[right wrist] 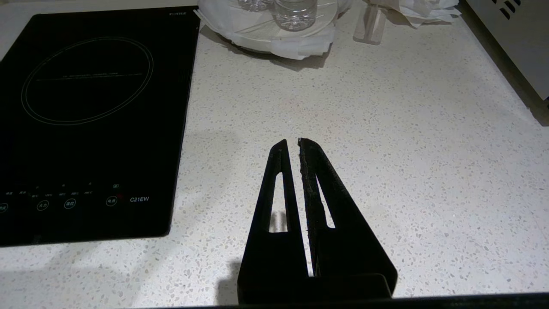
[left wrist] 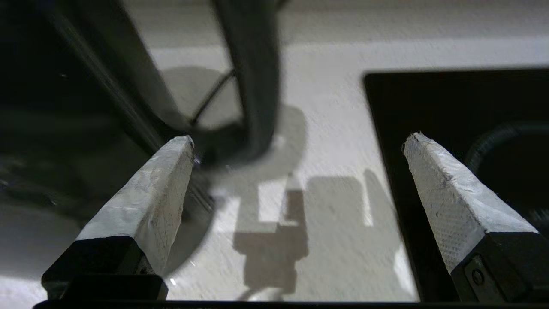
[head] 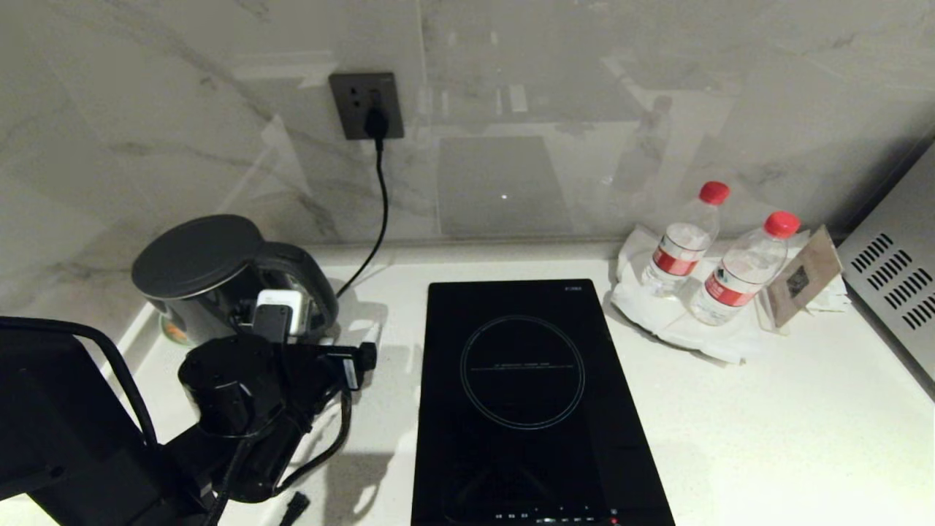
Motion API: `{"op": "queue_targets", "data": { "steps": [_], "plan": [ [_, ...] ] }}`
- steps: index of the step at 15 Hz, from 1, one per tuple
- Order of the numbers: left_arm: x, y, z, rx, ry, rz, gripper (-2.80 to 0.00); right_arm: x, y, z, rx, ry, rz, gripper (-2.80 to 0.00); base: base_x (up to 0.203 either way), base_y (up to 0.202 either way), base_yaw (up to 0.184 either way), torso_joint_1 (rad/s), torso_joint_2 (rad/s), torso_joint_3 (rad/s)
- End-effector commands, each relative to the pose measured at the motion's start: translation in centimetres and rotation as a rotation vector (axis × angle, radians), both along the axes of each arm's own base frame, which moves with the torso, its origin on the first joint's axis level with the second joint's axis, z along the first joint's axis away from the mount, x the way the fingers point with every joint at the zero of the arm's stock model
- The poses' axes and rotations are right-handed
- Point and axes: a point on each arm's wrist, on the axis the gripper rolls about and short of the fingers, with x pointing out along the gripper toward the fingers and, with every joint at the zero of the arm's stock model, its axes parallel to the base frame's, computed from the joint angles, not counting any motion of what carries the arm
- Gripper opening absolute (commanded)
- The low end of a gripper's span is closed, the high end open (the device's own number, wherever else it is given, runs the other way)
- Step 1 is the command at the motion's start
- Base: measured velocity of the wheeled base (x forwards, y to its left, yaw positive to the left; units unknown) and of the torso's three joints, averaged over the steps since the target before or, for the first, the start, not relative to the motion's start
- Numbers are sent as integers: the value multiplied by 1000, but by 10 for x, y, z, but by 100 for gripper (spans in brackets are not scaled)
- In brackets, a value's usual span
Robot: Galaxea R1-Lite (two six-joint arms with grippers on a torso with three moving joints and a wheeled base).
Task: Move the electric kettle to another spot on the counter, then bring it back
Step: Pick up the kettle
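The electric kettle (head: 197,267) is a glossy black jug with a flat round lid, standing at the back left of the white speckled counter (head: 767,409). Its loop handle (head: 310,274) faces the hob. My left gripper (head: 321,332) hangs open right beside that handle. In the left wrist view the gripper (left wrist: 299,139) shows white-taped fingers (left wrist: 150,193) spread wide over bare counter (left wrist: 334,128). One finger is next to the foot of the handle (left wrist: 253,77), and nothing is between the jaws. My right gripper (right wrist: 291,140) hovers shut and empty above the counter (right wrist: 386,128), right of the hob.
A black induction hob (head: 526,394) fills the middle. A cord (head: 380,212) runs from the wall socket (head: 365,104) down behind the kettle. Two water bottles (head: 683,241) and a card stand (head: 800,281) stand at the back right. A vented appliance (head: 895,292) lines the right edge.
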Motion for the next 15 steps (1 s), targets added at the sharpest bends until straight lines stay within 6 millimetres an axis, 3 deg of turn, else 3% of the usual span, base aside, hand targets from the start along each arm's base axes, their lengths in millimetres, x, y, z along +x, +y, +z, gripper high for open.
{"op": "queue_targets", "data": {
  "steps": [1,9,15],
  "plan": [
    [11,8,5,-17,-33,44,0,0,0,0,0,0,0,-280,0,0,0,0,0,0],
    [23,10,33,-39,-102,62,0,0,0,0,0,0,1,-280,0,0,0,0,0,0],
    [9,15,27,-26,-68,54,0,0,0,0,0,0,0,-280,0,0,0,0,0,0]
  ]
}}
